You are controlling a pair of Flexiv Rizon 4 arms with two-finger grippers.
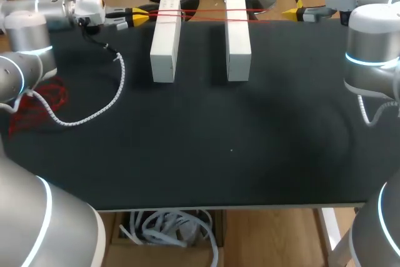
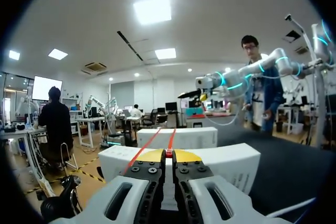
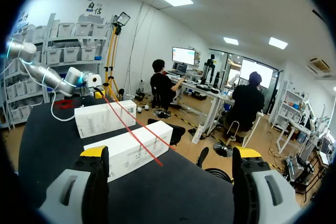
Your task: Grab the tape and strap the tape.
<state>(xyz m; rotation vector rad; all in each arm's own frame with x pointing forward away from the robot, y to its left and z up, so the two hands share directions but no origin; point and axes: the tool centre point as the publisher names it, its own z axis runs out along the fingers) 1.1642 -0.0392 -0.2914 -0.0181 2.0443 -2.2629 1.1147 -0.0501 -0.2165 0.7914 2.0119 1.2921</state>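
Note:
Two strands of red tape (image 1: 206, 14) run across the far ends of two white boxes, the left one (image 1: 165, 42) and the right one (image 1: 237, 39). At the table's far left my left gripper (image 1: 142, 14) is shut on the tape's end; the left wrist view shows the tape (image 2: 168, 152) pinched between the closed yellow tips (image 2: 169, 156). The strands (image 3: 131, 129) end past the nearer box (image 3: 131, 150), just ahead of my right gripper (image 3: 170, 156). That gripper (image 1: 306, 12) hangs wide open at the far right with nothing between its fingers.
A loose tangle of red tape (image 1: 37, 107) lies at the table's left edge. A white coiled cable (image 1: 106, 101) from my left arm drapes over the black table (image 1: 231, 148) beside the tangle.

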